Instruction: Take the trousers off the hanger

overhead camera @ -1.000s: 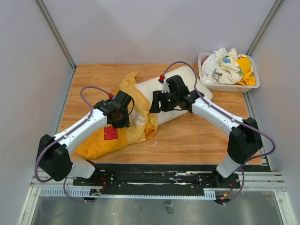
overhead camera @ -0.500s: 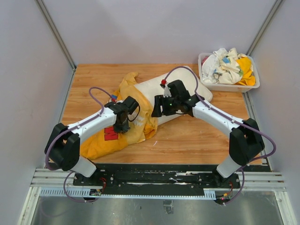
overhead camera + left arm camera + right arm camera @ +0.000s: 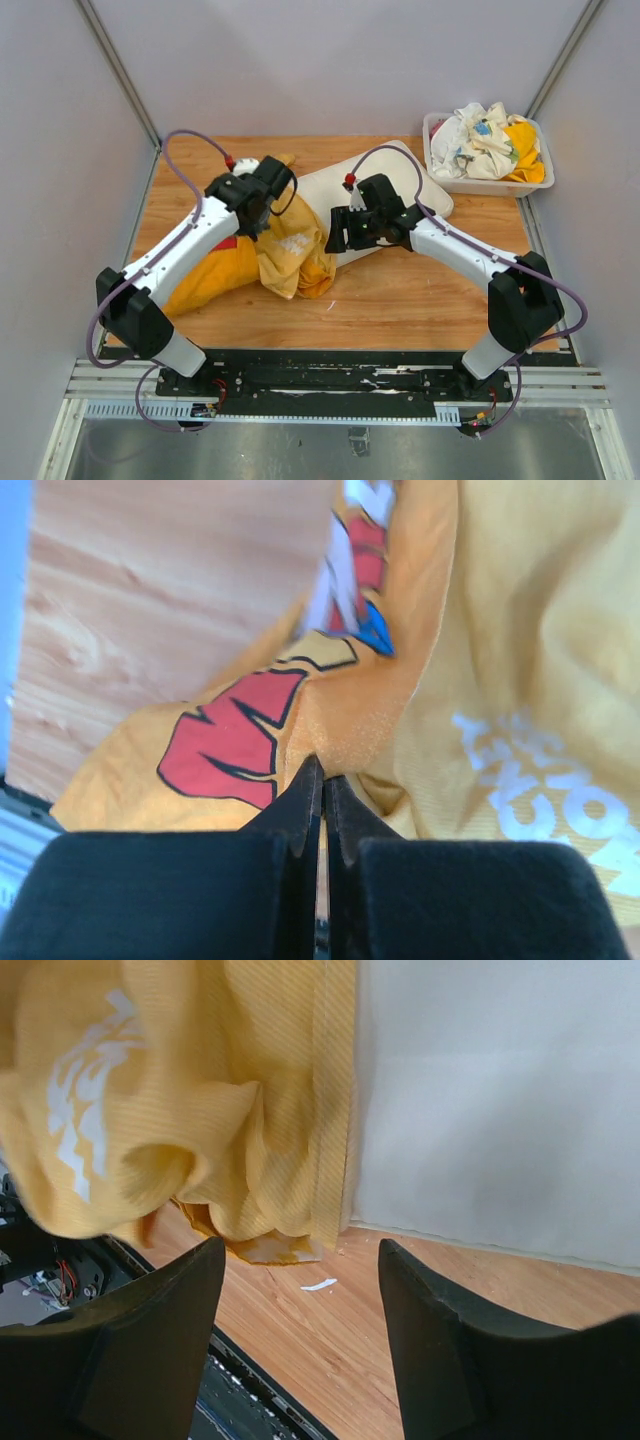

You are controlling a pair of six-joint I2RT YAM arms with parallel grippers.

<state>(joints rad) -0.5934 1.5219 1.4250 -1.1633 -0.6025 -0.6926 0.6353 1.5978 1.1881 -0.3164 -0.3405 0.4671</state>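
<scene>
A yellow garment [image 3: 292,252] with a red print lies crumpled at the table's middle left, partly over a cream garment [image 3: 398,176]. No hanger shows in any view. My left gripper [image 3: 262,196] is shut on a fold of the yellow cloth [image 3: 500,680] beside the red print [image 3: 225,745] and holds it raised; its closed tips show in the left wrist view [image 3: 322,770]. My right gripper [image 3: 338,228] is open and empty, hovering where the yellow cloth [image 3: 200,1090] meets the cream cloth [image 3: 500,1100]; its spread tips show in the right wrist view [image 3: 300,1250].
A white basket [image 3: 480,186] heaped with mixed clothes stands at the far right corner. Grey walls close in the table on three sides. A small white scrap [image 3: 320,1284] lies on the wood near the front rail.
My left arm has swung up and toward the far left, dragging the yellow garment with it so the cloth bunches and lifts. My right gripper has barely moved.
</scene>
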